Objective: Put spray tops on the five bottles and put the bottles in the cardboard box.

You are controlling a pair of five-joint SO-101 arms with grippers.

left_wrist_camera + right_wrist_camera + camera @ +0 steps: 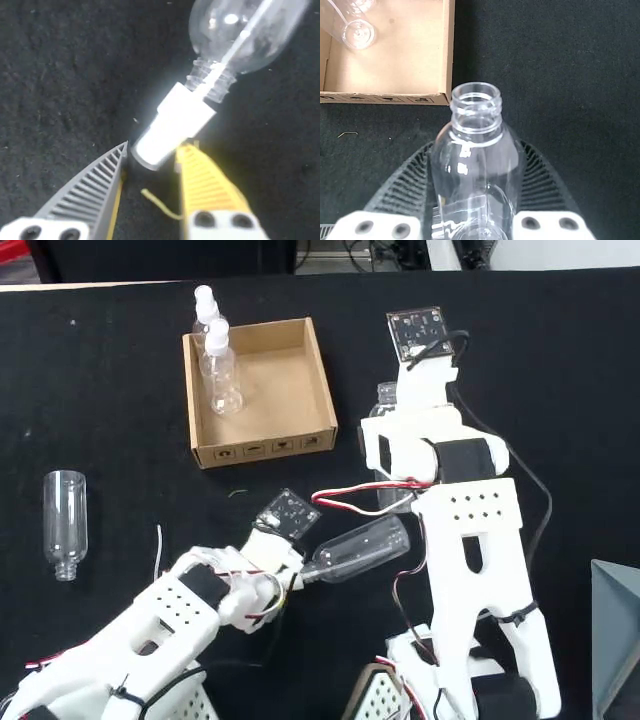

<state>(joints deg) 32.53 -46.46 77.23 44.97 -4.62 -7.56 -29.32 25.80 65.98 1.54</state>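
While two capped bottles (pixel 222 370) stand in the cardboard box (pixel 265 448), the left gripper (pixel 152 149) pinches a third bottle's (pixel 245 30) spray top (pixel 175 122), the right gripper (pixel 476 150) clasps an open bottle (pixel 475 115), and another bottle (pixel 65 520) lies uncapped, well apart from both.

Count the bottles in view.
5. Two capped bottles are in the box; an uncapped bottle lies on the table's left side; the left tool holds a capped bottle by its cap; the right tool holds an open bottle. Others may be hidden.
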